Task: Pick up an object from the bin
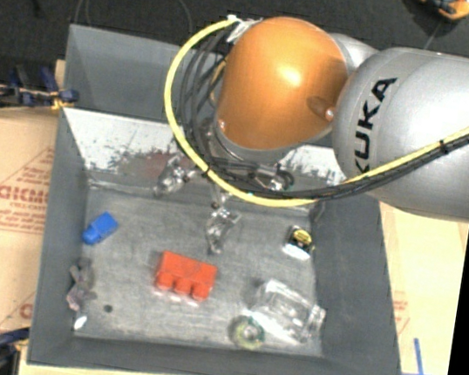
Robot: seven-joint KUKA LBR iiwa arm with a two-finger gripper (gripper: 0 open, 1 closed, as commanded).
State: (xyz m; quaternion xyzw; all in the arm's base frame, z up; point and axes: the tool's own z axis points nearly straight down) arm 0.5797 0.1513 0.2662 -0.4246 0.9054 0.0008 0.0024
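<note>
Toward 12 o'clock of the grey bin [65, 199], the jaws are seen spread apart with nothing between them; one of the fingers [221, 229] hangs low over the bare floor, while the other is placed close to the foot of the back wall. No thing is gripped yet. The nearest candidate is judged to be the red studded block [185, 275], lying flat near the bin's centre, at 6 o'clock from the lower finger and apart from it. A small blue block [99, 228] is found at 9 o'clock and a clear plastic cup [287, 312] on its side at 4 o'clock.

Several failures can be expected from this pose. The back wall could be struck by the far finger if the descent is made straight down. The red block could be shoved or tipped rather than clamped if only one finger is landed on it.
</note>
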